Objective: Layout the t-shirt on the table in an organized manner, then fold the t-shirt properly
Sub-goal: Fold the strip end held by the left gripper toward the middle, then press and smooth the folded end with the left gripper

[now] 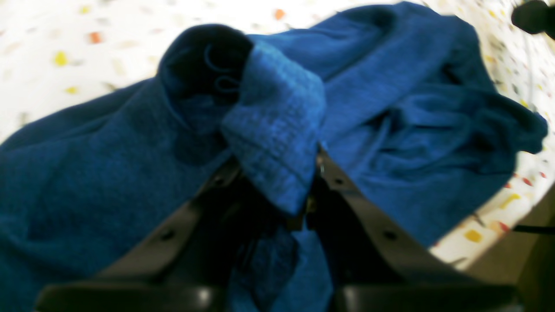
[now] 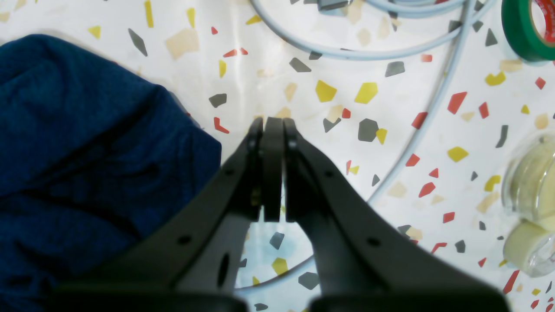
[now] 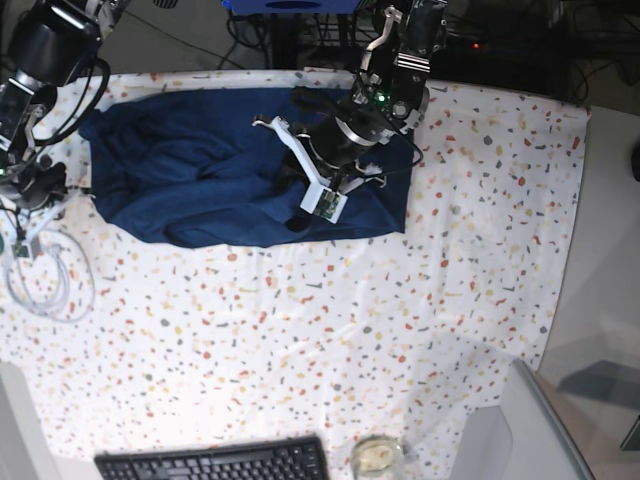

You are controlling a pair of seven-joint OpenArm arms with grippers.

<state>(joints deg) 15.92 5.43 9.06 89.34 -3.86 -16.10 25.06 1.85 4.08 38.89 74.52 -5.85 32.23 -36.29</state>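
The table (image 3: 420, 300) fills the base view, covered by a white cloth flecked with small red, yellow and grey chips, and dark equipment and cables crowd the space beyond its far edge. The t-shirt (image 3: 200, 170), plain dark navy, lies rumpled across the far part of the table, from near that view's left edge to past the middle, with folds and ridges running through it.

The left arm reaches over the shirt's right portion in the base view, its gripper (image 3: 297, 210) down at the fabric near the shirt's near edge. In the left wrist view the left gripper's fingers (image 1: 334, 182) are clamped on a bunched fold of the t-shirt (image 1: 277, 130), which stands up between them as a thick blue roll, while the rest of the cloth spreads loose around it.

The right arm sits at the base view's left edge, just off the shirt's end. In the right wrist view the right gripper (image 2: 273, 125) hovers over bare table (image 2: 303, 78), its fingers (image 2: 256, 173) pressed together with nothing between them, and the t-shirt (image 2: 78, 151) lies just beside them on that view's left.

A pale cable (image 2: 416, 130) loops across the cloth near the right gripper. A green tape roll (image 2: 520, 34) and clear tape rolls (image 2: 529, 195) rest at that view's right edge. A black keyboard (image 3: 215, 463) lies at the near edge of the table.
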